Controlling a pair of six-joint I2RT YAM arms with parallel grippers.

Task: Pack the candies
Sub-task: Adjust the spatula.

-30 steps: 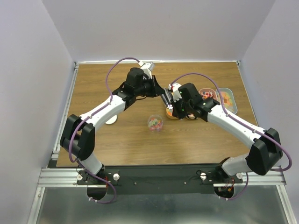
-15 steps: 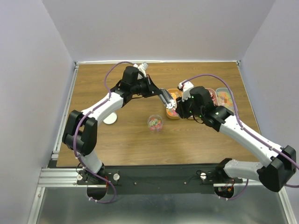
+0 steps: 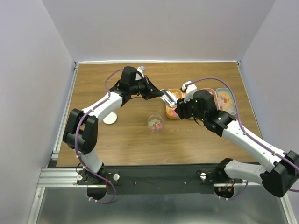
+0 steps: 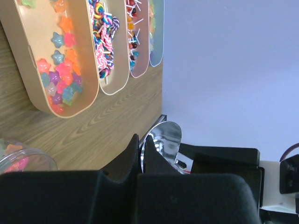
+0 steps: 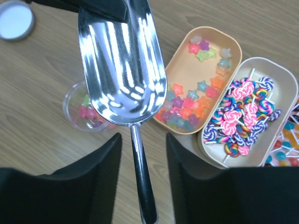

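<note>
The metal scoop (image 5: 122, 70) hangs in the air, empty, over the jar and the near end of the tan tray (image 5: 233, 46). My left gripper (image 4: 141, 149) is shut on the rim of the scoop's bowl (image 4: 166, 140); it shows at the top of the right wrist view (image 5: 103, 7). My right gripper (image 5: 144, 158) is open, and the scoop's black handle (image 5: 142, 186) lies between its fingers without touching them. The candies (image 5: 187, 109) are small coloured stars in the tan tray, also seen in the left wrist view (image 4: 60, 70). From above, the scoop (image 3: 167, 97) sits between both grippers.
A clear round jar (image 3: 155, 122) with a few candies stands in front of the trays, below the scoop (image 5: 86, 112). Its white lid (image 3: 110, 119) lies to the left. A tray of swirl lollipops (image 5: 243, 116) and more trays (image 3: 226, 100) lie to the right.
My left gripper has held the scoop nearly in place, over the tan tray. My right arm has lifted its gripper a little, its fingers now standing around the handle.
</note>
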